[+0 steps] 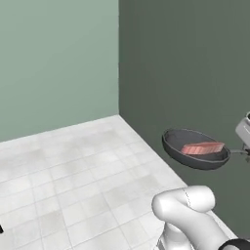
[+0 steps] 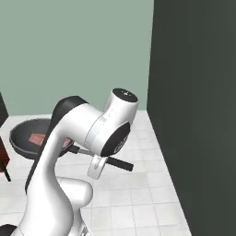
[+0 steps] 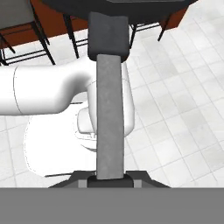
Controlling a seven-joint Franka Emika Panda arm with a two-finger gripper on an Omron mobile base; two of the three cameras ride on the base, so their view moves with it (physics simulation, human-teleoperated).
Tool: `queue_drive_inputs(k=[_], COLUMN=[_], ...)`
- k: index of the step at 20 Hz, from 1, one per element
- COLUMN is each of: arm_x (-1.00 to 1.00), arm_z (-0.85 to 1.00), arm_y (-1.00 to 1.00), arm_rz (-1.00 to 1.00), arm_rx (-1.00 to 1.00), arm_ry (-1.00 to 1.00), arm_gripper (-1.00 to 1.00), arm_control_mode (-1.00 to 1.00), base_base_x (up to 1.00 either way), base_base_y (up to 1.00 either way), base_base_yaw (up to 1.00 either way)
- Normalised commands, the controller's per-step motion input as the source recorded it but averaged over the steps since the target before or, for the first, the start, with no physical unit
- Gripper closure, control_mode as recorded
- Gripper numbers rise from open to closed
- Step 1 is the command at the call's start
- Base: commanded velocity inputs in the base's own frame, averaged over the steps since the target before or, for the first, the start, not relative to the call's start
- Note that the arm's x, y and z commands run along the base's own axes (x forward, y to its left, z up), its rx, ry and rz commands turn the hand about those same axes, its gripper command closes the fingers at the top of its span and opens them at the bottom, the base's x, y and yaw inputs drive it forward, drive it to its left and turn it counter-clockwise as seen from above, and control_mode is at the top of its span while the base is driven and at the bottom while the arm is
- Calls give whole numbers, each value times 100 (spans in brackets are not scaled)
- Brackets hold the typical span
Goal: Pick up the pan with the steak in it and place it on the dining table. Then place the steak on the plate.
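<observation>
I'm holding the pan (image 1: 195, 148) up in the air w/ my jaws squeezed tight on its handle (image 3: 109, 118). Handle's sticking straight out from me, pan at far end. Steak (image 1: 202, 148) is lying inside. Cabinets nearby already.

The pan (image 1: 195, 149) is hanging in mid-air just beside the dark wall (image 1: 195, 73), which is closing off that side. Away from it, the white tiled floor (image 1: 73, 180) is lying bare up to the pale green wall (image 1: 58, 63). In the hand view, stool legs (image 3: 43, 41) and red-brown cabinets (image 3: 52, 22) are standing beyond the pan's handle (image 3: 108, 118).
</observation>
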Motion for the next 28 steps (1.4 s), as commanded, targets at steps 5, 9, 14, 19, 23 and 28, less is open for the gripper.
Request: queue_drive_inputs(k=[5, 9, 14, 19, 23, 28], arm_x=[0, 0, 0, 0, 0, 0], arm_z=[0, 0, 0, 0, 0, 0], arm_y=[0, 0, 0, 0, 0, 0], arm_rz=[0, 0, 0, 0, 0, 0], arm_rx=[0, 0, 0, 0, 0, 0], arm_ry=[0, 0, 0, 0, 0, 0], arm_gripper=[100, 100, 100, 100, 100, 100], arm_control_mode=[100, 100, 100, 100, 100, 100], base_base_x=[5, 0, 0, 0, 8, 11], base_base_y=[0, 0, 0, 0, 0, 0], base_base_yaw=[45, 49, 49, 48, 48, 47])
